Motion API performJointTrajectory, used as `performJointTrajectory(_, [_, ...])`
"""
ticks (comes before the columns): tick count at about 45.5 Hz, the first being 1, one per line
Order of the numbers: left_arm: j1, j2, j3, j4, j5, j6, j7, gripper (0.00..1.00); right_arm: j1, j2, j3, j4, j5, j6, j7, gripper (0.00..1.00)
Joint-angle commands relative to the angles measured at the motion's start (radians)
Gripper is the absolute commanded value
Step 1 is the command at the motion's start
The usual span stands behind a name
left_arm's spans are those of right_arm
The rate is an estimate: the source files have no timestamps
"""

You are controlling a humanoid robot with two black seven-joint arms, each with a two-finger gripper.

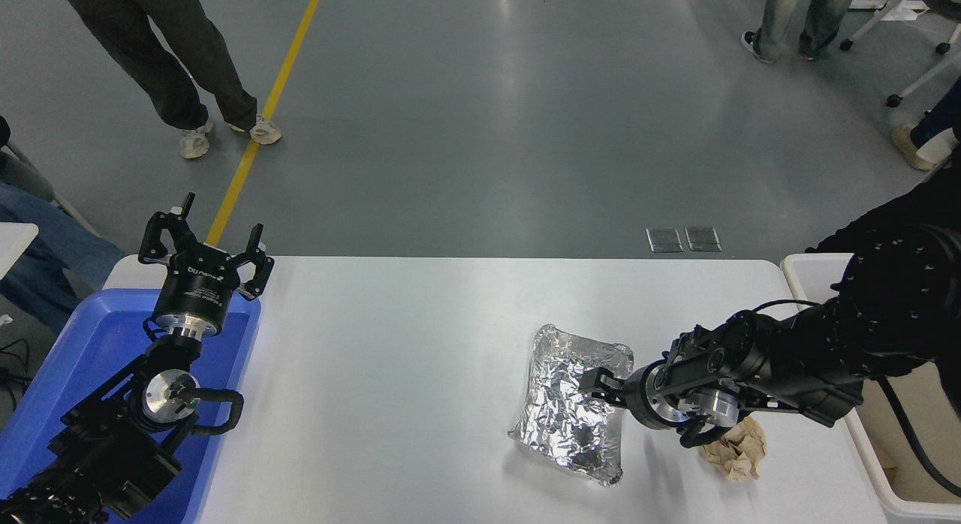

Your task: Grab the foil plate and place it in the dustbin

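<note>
The foil plate (pixel 570 400) lies flat on the white table (pixel 390 374), right of the middle, shiny and crinkled. My right gripper (pixel 598 384) comes in low from the right and sits at the plate's right rim, open, with one finger over the foil. The plate rests on the table. The off-white dustbin (pixel 809 275) stands at the table's right end, mostly hidden behind my right arm. My left gripper (pixel 206 248) is parked open at the lower left, above the blue bin.
A crumpled beige paper ball (pixel 736 453) lies just under my right wrist, right of the plate. A bright blue bin (pixel 90 336) stands at the table's left end. People's legs show on the floor beyond the table.
</note>
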Motion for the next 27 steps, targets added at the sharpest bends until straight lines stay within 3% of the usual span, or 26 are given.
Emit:
performJointTrajectory(1, [0.000, 0.000, 0.000, 0.000, 0.000, 0.000, 0.000, 0.98, -0.034, 0.006, 0.001, -0.024, 0.003, -0.007, 0.000, 0.98])
performJointTrajectory(9, [0.000, 0.000, 0.000, 0.001, 0.000, 0.000, 0.000, 0.98, -0.038, 0.006, -0.001, -0.024, 0.003, -0.009, -0.002, 0.91])
performJointTrajectory(18, [0.000, 0.000, 0.000, 0.000, 0.000, 0.000, 0.000, 0.98, -0.038, 0.006, -0.001, -0.024, 0.003, -0.022, 0.000, 0.90])
performJointTrajectory(23, [0.000, 0.000, 0.000, 0.000, 0.000, 0.000, 0.000, 0.98, -0.038, 0.006, 0.001, -0.023, 0.003, -0.045, 0.000, 0.85])
performJointTrajectory(27, [0.000, 0.000, 0.001, 0.001, 0.000, 0.000, 0.000, 0.98, -0.037, 0.009, 0.002, -0.015, 0.003, -0.071, 0.000, 0.77])
